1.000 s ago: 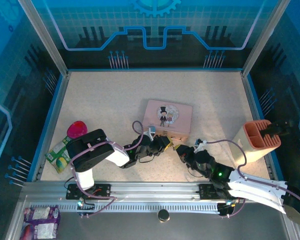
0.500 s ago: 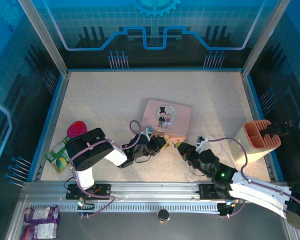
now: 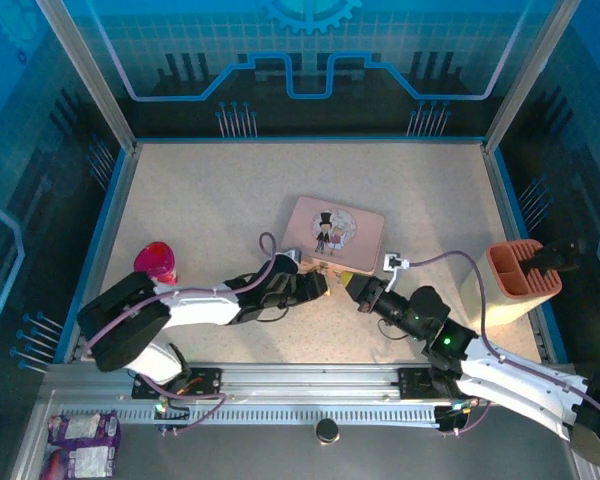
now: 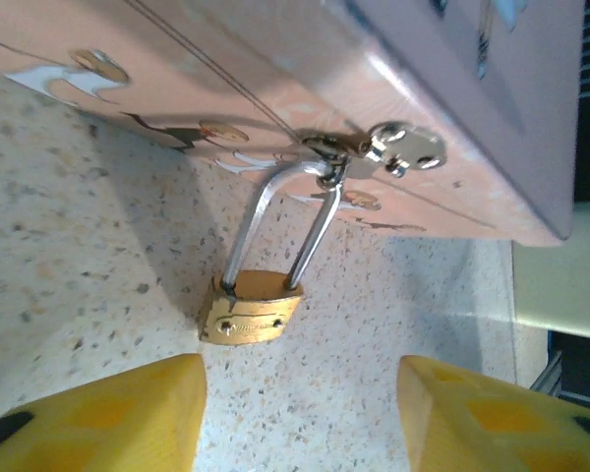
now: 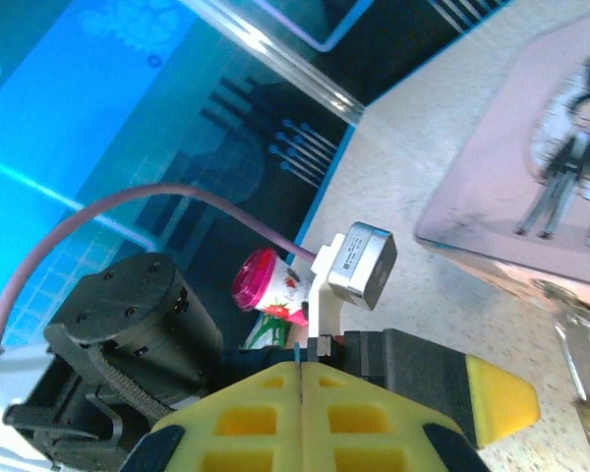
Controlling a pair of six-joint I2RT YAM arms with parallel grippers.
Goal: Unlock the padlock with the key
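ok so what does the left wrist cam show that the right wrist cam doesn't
Left wrist: the padlock whole and sharp, lying on the table. Its shackle is hooked through the latch of the pink tin, and the left fingers are apart just short of it.
Right wrist: the right fingers pressed together, the picture lid, a pink-topped cup and the blue wall.
Both: the pink tin and the speckled table.

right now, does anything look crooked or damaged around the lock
Nothing spilled or broken. The padlock lies tipped on the table, slanting away from the pink tin, its shackle threaded through the tin's hasp. The tin itself sits askew to the table's edges.
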